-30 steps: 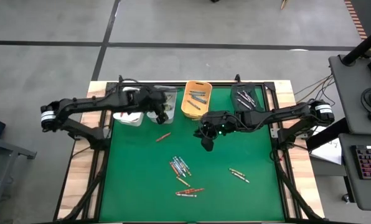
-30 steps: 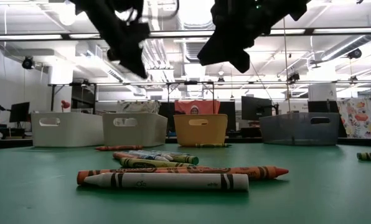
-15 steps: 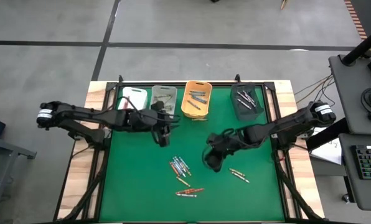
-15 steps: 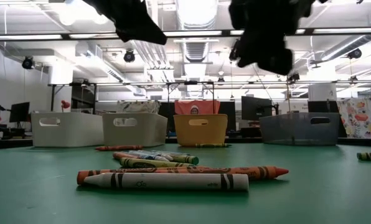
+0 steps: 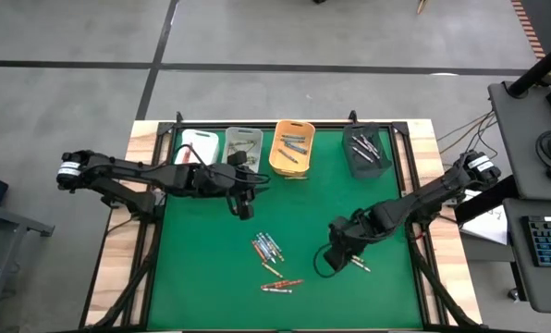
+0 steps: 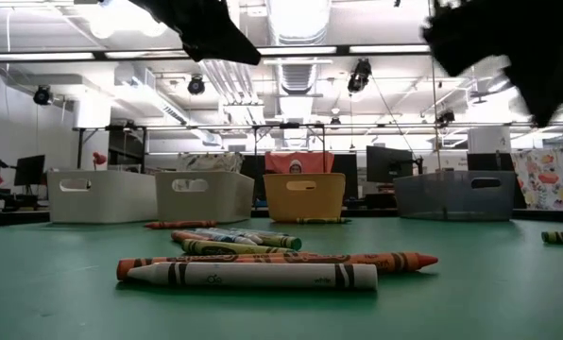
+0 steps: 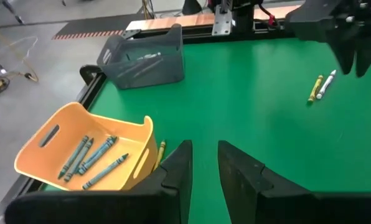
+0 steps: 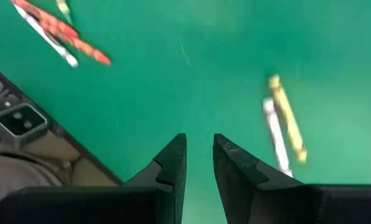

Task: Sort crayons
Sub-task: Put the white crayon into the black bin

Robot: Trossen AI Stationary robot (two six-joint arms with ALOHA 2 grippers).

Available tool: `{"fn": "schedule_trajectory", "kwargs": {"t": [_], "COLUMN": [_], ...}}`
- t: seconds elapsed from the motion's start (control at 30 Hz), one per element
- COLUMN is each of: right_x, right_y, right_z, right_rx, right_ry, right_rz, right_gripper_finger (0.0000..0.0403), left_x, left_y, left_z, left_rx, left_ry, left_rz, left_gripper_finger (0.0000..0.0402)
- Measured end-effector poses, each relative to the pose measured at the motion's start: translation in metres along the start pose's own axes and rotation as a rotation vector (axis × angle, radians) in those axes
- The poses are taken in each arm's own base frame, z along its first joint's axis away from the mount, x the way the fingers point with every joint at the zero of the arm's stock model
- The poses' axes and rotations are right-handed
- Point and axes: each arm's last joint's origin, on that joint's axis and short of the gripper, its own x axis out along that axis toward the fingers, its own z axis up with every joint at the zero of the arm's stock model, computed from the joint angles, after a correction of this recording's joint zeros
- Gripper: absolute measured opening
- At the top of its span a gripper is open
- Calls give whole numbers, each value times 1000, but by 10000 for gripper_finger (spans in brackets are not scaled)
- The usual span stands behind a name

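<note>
1. Right gripper: fingers slightly apart, holding nothing, poised above the yellow and white crayon pair on the green mat. Risk: the two touch, so a pinch may lift both or nudge one away.
2. Left gripper: narrow gap, empty, near the orange bin.
3. Crayon cluster: mid-mat, mixed colours packed close; a wrong-colour pick is likely.

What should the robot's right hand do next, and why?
Probably drop a little lower onto the yellow and white crayon pair. The right gripper hangs just above the green mat beside them, with nothing between its narrowly parted fingers. The left gripper waits near the bins, also empty.
</note>
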Motion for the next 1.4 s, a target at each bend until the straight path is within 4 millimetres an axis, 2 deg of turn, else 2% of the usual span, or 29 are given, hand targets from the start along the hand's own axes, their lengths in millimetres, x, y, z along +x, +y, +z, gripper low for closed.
{"fn": "schedule_trajectory", "kwargs": {"t": [0.27, 0.47, 0.6, 0.8, 1.1, 1.4], "right_x": [3, 27, 42, 49, 69, 74], "right_y": [7, 7, 7, 7, 9, 5], "right_z": [-24, -34, -38, -45, -39, -32], "right_rx": [76, 131, 135, 59, -106, -151], "right_ry": [43, 134, 187, 234, 192, 121], "right_rz": [-25, -112, -230, -437, -476, -512], "right_gripper_finger": [68, 68, 68, 68, 68, 68], "left_x": [1, 2, 6, 11, 12, 12], "left_y": [0, 0, -1, -3, -3, -3], "left_z": [0, 3, 3, 4, 3, 4], "left_rx": [25, 51, 81, 95, 99, 98], "left_ry": [-2, -42, -43, -60, -57, -60], "left_rz": [0, 4, 4, 6, 6, 7], "left_gripper_finger": [59, 59, 59, 59, 59, 59]}}
